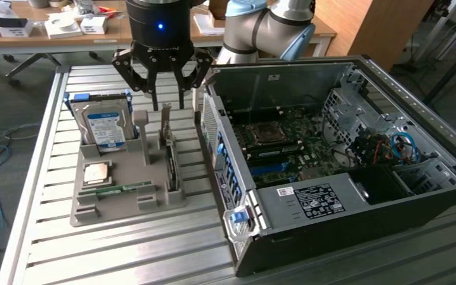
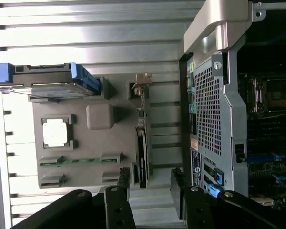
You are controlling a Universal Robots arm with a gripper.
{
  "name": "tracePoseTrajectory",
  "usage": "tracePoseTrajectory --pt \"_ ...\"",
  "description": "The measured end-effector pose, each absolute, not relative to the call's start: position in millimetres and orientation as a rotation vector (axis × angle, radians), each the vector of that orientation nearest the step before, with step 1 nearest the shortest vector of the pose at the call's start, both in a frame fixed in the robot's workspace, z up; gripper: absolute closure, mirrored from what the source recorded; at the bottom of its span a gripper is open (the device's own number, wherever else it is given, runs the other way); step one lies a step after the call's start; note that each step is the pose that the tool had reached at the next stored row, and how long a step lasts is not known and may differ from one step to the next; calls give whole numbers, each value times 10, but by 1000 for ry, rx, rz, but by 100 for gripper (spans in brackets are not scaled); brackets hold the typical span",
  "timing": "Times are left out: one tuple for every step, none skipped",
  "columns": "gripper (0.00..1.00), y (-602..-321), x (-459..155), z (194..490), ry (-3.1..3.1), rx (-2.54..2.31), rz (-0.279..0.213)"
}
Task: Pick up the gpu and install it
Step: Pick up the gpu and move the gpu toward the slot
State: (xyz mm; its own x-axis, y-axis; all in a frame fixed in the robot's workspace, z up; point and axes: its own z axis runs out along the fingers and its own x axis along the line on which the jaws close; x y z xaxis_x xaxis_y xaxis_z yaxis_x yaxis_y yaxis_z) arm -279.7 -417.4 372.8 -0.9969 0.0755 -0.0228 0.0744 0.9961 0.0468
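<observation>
Just above the gray parts holder (image 1: 125,209) (image 2: 115,98), the pincer (image 1: 165,96) (image 2: 150,180) hangs with its fingers (image 1: 150,89) (image 2: 125,179) spread wide and nothing between them. In the wrist view, the near end of the gpu (image 1: 170,155) (image 2: 142,145) lies in the gap between the two fingers, closer to one than to the other. I cannot tell whether a fingertip touches it.

The gpu stands on its long edge in a slot of the holder, on the side nearest the computer case (image 1: 307,202) (image 2: 209,112). Its long axis runs parallel to the case's perforated rear wall, from the back of the exterior view toward the front. The pale silver bracket (image 1: 165,119) (image 2: 143,80) rises at the far end, the end facing the arm (image 1: 252,24).

A gray post (image 1: 142,127) (image 2: 100,116) stands just beside the card. Farther toward the exterior view's left, a hard drive (image 1: 105,126) (image 2: 50,86) with a blue-white label stands upright in a blue frame. In front of it a CPU (image 1: 95,172) (image 2: 56,132) lies flat in its recess, and a green memory stick (image 1: 119,189) (image 2: 81,161) lies beyond that.

The case lies open, with its motherboard (image 1: 287,145) (image 2: 269,124) exposed, on the slatted metal tabletop (image 1: 93,261) (image 2: 86,38).
</observation>
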Motion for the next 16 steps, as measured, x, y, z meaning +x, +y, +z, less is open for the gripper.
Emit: tracePoseTrajectory --pt "53 -4174 -2796 3715 3114 117 73" --pt "53 -4174 -2796 3699 3114 117 74" --pt "53 -4175 -2796 3683 3114 117 74" --pt "53 -4174 -2796 3667 3114 117 74" --pt "53 -4174 -2796 3652 3114 117 74" --pt "53 -4174 -2795 3637 3114 117 74" --pt "53 -4174 -2796 3624 3114 117 74" --pt "53 -4174 -2796 3611 3114 117 74" --pt "53 -4174 -2796 3598 3114 117 74" --pt "53 -4174 -2796 3585 3114 117 74" --pt "53 -4175 -2796 3572 3114 117 74" --pt "53 -4174 -2796 3558 3114 117 74" --pt "53 -4174 -2796 3545 3114 117 74" --pt "53 -4175 -2796 3533 3114 117 74" --pt "53 -4174 -2796 3522 3114 117 74" --pt "53 -4174 -2796 3511 3114 117 74"
